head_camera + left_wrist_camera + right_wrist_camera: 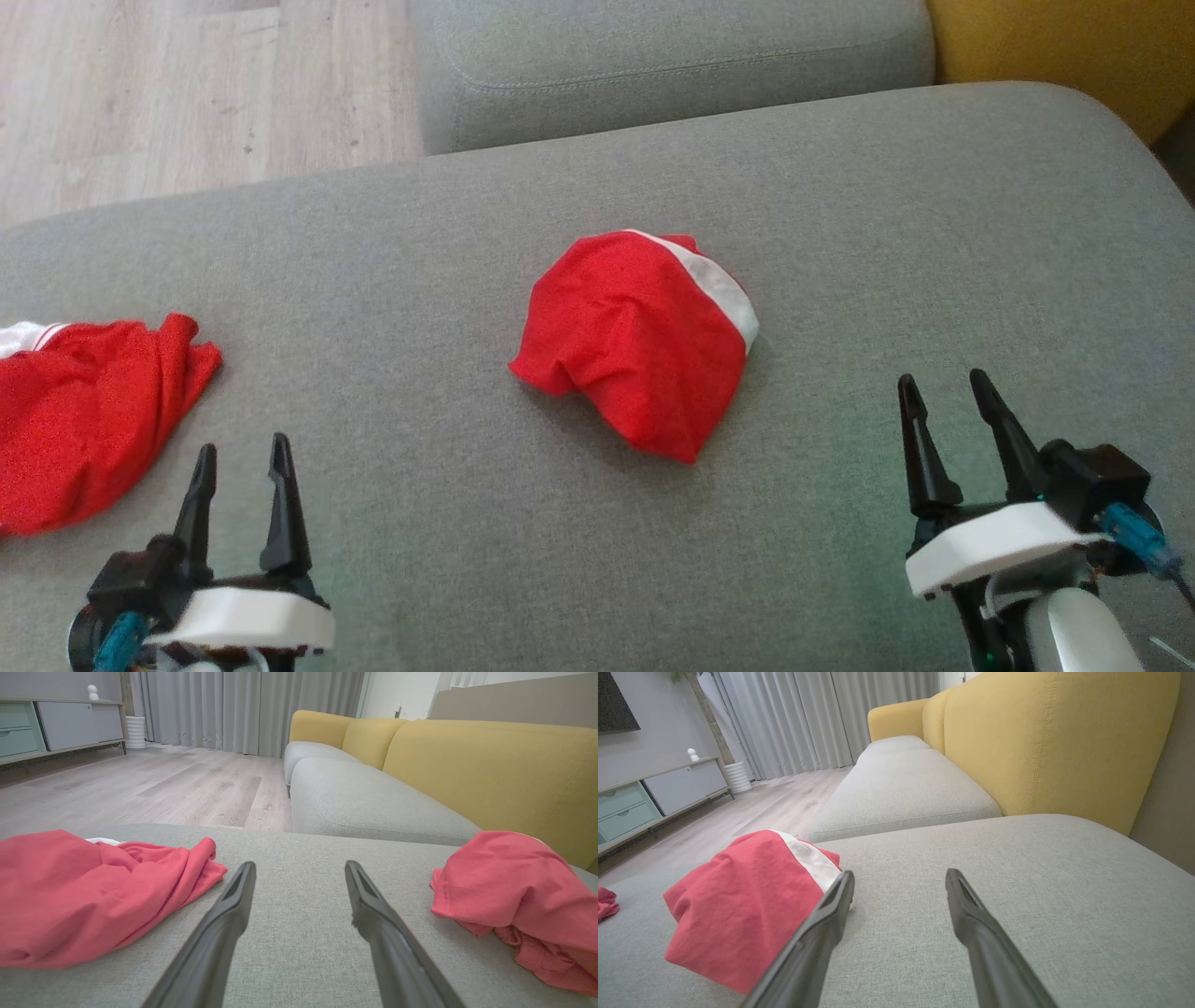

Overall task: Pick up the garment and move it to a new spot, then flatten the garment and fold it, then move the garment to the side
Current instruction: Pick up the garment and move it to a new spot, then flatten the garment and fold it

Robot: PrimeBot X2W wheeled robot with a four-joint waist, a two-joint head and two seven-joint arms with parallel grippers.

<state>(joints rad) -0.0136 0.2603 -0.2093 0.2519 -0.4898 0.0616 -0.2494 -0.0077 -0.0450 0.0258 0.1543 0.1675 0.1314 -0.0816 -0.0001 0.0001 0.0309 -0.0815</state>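
Shows crumpled red cloth garment (pixel 635 345), white-banded, central for two-armed reach; left gripper (pixel 244 443), right gripper (pixel 941 375) flanking, jaws open, empty.

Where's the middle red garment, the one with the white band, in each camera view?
Head view: middle garment, centre of the grey cushion.
Left wrist view: middle garment at the right edge.
Right wrist view: middle garment at lower left.
Shared landmark: yellow sofa back.

The grey cushion (pixel 840 233) carries a bundled garment (pixel 635 345) and a red cloth (pixel 84 411).
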